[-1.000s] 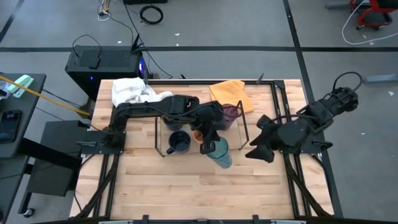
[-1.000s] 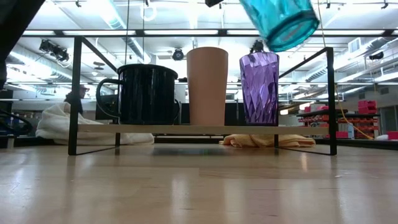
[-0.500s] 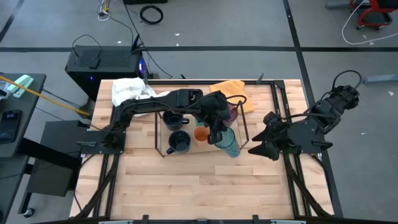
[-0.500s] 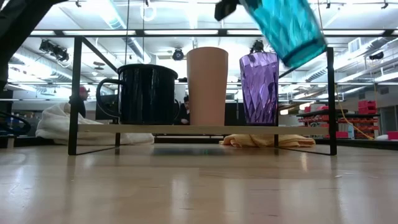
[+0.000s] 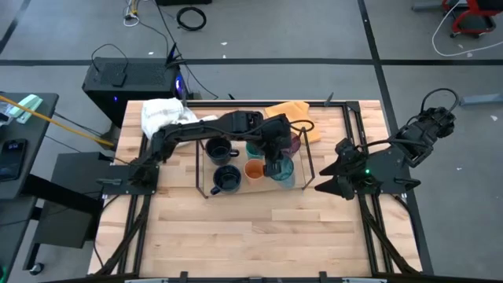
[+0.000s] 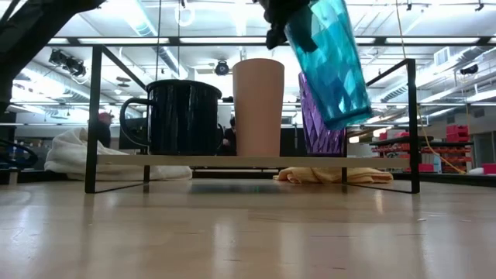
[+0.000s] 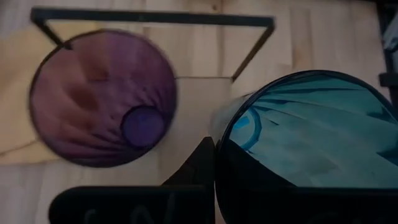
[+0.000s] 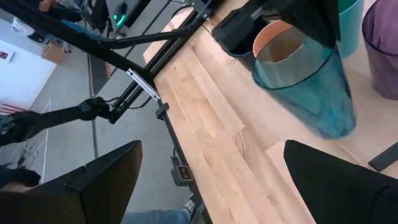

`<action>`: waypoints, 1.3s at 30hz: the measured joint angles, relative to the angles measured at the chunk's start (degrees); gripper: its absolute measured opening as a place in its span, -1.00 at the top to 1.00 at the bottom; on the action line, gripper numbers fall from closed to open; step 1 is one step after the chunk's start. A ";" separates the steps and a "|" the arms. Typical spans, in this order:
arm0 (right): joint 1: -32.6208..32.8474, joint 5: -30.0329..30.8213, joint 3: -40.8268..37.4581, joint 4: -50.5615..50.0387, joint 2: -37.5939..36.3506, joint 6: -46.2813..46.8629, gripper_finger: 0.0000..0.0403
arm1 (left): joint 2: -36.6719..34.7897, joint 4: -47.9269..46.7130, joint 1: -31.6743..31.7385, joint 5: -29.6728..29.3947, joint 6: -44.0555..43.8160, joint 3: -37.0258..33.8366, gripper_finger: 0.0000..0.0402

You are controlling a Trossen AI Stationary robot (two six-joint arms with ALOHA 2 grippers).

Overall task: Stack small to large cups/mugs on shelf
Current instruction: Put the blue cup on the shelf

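While the left end effector (image 5: 275, 167) grips the patterned teal tumbler (image 6: 329, 62) by its rim, the tumbler hangs tilted in the upper right of the low view, its base above the shelf board (image 6: 256, 161) and overlapping the purple tumbler (image 6: 310, 116) behind it. Half a second ago it sat further right and steeper; a second ago it was higher, near the top edge. It has therefore come down and inward toward the shelf (image 5: 206, 169), and in the high view has shifted from the bench in front of the shelf to a spot at the shelf's right end, just beside the orange cup (image 5: 254, 169). The left wrist view shows the purple tumbler (image 7: 102, 96) and the teal one (image 7: 311, 134) side by side, with the wire rail (image 7: 149, 17) beyond. On the board a navy mug (image 6: 182, 116) and the orange cup (image 6: 258, 107) stand upright. Judgement: placement is under way, not complete; the tumbler needs levelling before set-down. The right end effector (image 5: 326, 187) waits at centre right of the high view, its fingers spread in the right wrist view and holding nothing.
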 joint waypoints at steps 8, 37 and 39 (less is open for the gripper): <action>0.00 1.35 0.00 -0.02 0.02 -0.45 -0.98 | 0.00 -0.38 1.50 -0.19 1.15 0.08 0.94; -0.04 2.13 -0.02 0.04 0.02 -0.65 -0.98 | 1.84 -3.07 1.15 -2.68 4.13 0.12 0.94; -0.04 2.13 -0.02 0.04 0.02 -0.66 -0.98 | 1.84 -3.00 1.22 -2.72 4.06 0.12 0.94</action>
